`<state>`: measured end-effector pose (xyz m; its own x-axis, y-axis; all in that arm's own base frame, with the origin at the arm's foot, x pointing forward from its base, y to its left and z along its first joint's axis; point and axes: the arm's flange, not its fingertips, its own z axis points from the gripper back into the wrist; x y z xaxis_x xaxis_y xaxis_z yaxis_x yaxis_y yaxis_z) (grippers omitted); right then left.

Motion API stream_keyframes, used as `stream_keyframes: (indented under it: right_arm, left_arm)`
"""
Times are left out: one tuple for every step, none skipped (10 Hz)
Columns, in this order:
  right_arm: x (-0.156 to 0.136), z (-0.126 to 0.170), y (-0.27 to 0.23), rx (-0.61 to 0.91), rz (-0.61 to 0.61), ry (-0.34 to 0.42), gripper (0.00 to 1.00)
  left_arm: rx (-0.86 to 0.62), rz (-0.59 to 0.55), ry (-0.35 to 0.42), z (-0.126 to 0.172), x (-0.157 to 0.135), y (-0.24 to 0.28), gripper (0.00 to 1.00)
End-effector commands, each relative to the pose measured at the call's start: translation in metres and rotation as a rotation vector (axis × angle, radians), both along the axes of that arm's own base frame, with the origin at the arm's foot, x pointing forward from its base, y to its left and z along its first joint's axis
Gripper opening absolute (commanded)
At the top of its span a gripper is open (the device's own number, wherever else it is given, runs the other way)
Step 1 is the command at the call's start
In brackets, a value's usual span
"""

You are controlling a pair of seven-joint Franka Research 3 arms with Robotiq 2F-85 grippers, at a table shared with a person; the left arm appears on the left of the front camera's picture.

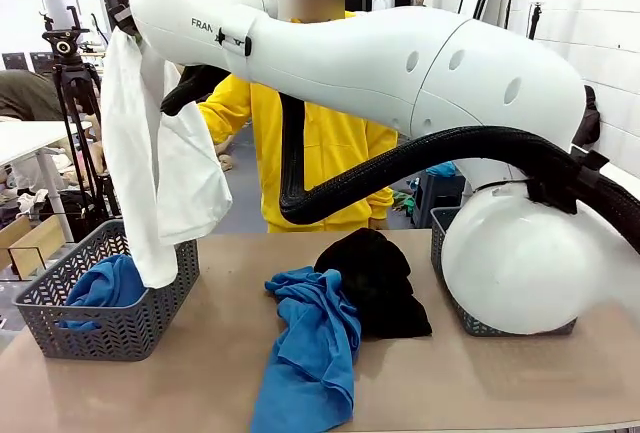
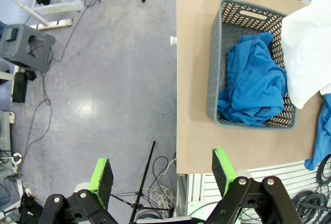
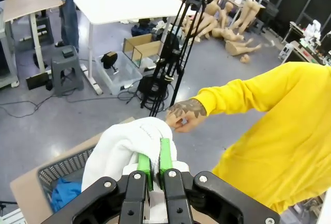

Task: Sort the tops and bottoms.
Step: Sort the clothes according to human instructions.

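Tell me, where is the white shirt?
The white shirt hangs at front-view left from the right gripper, over the grey basket holding a blue top.

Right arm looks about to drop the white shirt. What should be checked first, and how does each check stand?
1. Right gripper shut on the white shirt: ok.
2. Shirt centred over the left basket: not ok, its hem hangs at the basket's rim.
3. Basket holds a matching item, a blue top: ok.
4. Left gripper open and clear of the basket: ok.
5. Person's hand clear of the shirt: cannot tell, it looks close.
6. Blue garment and black garment sorted: not ok, both lie on the table, touching.
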<state>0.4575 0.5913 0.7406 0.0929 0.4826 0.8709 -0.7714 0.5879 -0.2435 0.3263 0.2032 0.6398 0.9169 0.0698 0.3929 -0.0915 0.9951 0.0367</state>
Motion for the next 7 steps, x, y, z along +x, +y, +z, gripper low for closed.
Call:
stream_keyframes:
  right_arm:
    - [0.000,0.001,-0.001,0.001,-0.001,-0.001,0.00]
    - [0.027,0.016,0.016,0.030,0.010,-0.024,0.00]
    - [0.049,0.030,0.038,0.093,0.007,-0.035,0.00]
    - [0.069,0.045,0.062,0.123,-0.029,-0.095,0.00]
    - [0.091,0.062,0.087,0.225,-0.093,-0.176,0.00]
    - [0.112,0.073,0.119,0.259,-0.014,-0.164,0.00]
    - [0.124,0.076,0.151,0.281,0.056,-0.143,0.00]
  left_arm:
    - [0.001,0.006,-0.001,0.001,0.000,0.002,1.00]
    - [0.001,0.006,-0.001,0.001,0.000,0.002,1.00]
    - [0.001,0.006,-0.001,0.001,0.000,0.002,1.00]
    - [0.001,0.006,-0.001,0.001,0.000,0.002,1.00]
    - [0.001,0.006,-0.001,0.001,0.000,0.002,1.00]
    - [0.001,0.006,-0.001,0.001,0.000,0.002,1.00]
    - [0.001,0.006,-0.001,0.001,0.000,0.002,1.00]
